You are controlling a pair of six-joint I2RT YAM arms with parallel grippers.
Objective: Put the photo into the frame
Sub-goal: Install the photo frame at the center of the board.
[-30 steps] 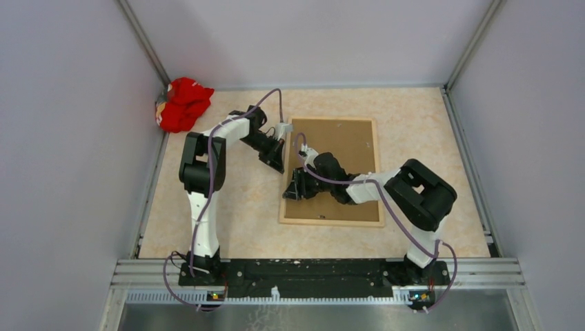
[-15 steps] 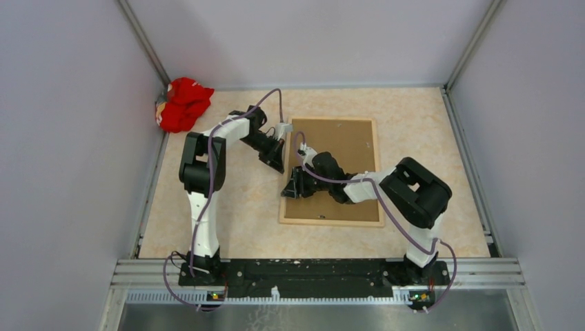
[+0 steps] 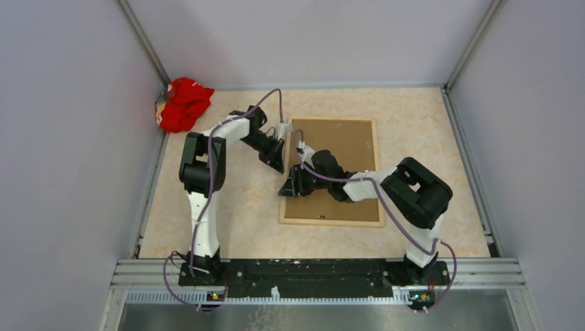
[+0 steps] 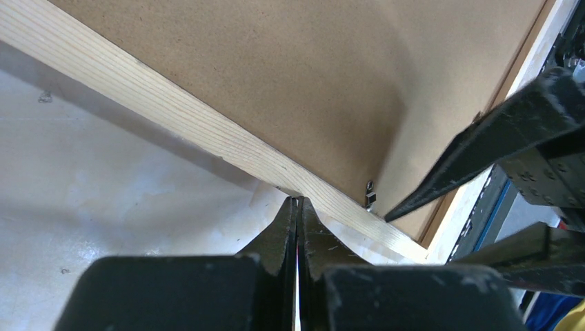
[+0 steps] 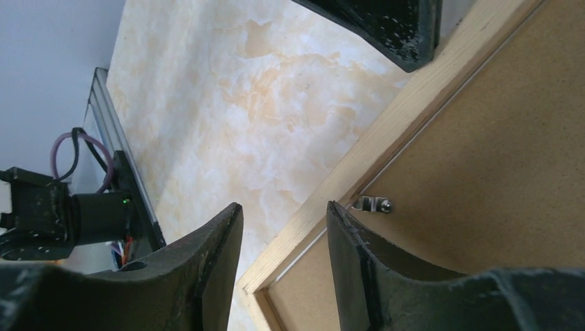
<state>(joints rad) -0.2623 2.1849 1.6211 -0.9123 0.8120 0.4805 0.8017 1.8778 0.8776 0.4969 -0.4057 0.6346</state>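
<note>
You are looking at the frame [image 3: 332, 223] lying flat on the table [image 3: 428, 138], back side up, right of centre. It is holding the brown backing board [image 3: 345, 141], which is filling its opening from rail to rail. Whatever is lying under that board is hidden, so you cannot tell where the photo is. A small metal clip [image 5: 376, 203] is sitting on the board just inside the left rail.

Your left gripper [image 4: 297, 203] is pointing down at the outer side of that left rail. Its fingers are pressing together with nothing showing between them, and the tips are meeting the rail where it is resting on the table.

Your right gripper [image 5: 284, 207] is reaching across the board to the same rail, nearer to you. Its fingers are standing apart, one over the table and one over the board, with the rail running between them. You cannot tell whether they are touching it.

A red cloth [image 3: 183, 103] is lying bunched in the far left corner.
</note>
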